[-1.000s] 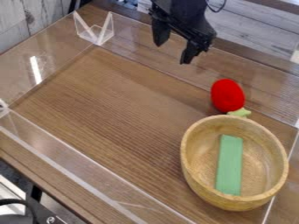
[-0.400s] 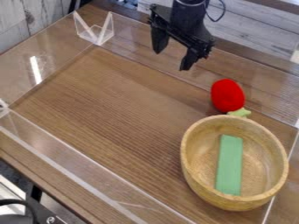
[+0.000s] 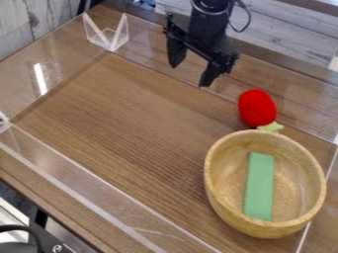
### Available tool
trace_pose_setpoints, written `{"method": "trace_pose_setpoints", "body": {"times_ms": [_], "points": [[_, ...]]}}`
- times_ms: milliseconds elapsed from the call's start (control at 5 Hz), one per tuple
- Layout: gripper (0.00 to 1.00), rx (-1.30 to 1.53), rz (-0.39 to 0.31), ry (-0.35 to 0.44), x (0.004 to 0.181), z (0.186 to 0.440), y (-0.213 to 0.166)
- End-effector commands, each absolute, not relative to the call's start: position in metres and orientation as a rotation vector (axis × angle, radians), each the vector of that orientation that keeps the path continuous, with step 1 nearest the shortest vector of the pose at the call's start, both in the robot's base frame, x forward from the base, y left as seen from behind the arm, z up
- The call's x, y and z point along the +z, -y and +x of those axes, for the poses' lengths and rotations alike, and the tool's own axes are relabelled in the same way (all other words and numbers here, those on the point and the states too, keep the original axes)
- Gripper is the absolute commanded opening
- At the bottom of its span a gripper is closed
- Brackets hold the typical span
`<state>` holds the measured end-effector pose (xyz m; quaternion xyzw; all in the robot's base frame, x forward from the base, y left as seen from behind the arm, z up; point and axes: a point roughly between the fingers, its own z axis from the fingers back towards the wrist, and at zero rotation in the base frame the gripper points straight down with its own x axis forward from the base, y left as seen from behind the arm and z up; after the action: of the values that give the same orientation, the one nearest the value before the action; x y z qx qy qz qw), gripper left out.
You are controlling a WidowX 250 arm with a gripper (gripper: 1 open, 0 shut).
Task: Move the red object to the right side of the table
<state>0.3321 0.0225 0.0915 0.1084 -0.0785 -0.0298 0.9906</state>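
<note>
- The end effector [image 3: 193,64] hangs in the upper middle of the frame, black, pointing steeply down at the desk [image 3: 132,128].
- Its two fingers [image 3: 209,73] stand spread apart with a clear gap between them; it is released and holds nothing.
- The fruit [image 3: 258,106], red and matte, lies on the desk at the right of the frame, lower right of the end effector and apart from it.
- A small green leaf [image 3: 270,127] shows just below the fruit, between it and the bowl's rim.
- The bowl [image 3: 224,193], round and wooden, sits in the lower right of the frame, just below the fruit; whether the two touch cannot be told.
- A flat green block [image 3: 260,186] lies inside the bowl, running lengthwise from its upper part to its lower part.
- The desk is brown wood grain with dark streaks; most of its left and middle area is bare wood.
- Low clear walls [image 3: 79,203] edge the desk, one running along the lower left of the frame.
- A clear folded stand [image 3: 105,33] sits at the upper left, near the far wall and left of the end effector.
</note>
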Motion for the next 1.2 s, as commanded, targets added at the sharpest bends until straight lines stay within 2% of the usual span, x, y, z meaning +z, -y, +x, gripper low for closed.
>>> {"method": "trace_pose_setpoints", "body": {"times_ms": [0,200,400,800,1000], "points": [[1.0,-0.043,0.218,0.217,0.116,0.331,-0.021],[0.0,-0.055,0.215,0.208,0.121,0.322,-0.013],[1.0,-0.009,0.192,0.207,0.127,0.322,-0.018],[1.0,0.09,0.156,0.225,0.145,0.321,-0.037],[1.0,0.16,0.157,0.247,0.153,0.323,-0.062]]}}
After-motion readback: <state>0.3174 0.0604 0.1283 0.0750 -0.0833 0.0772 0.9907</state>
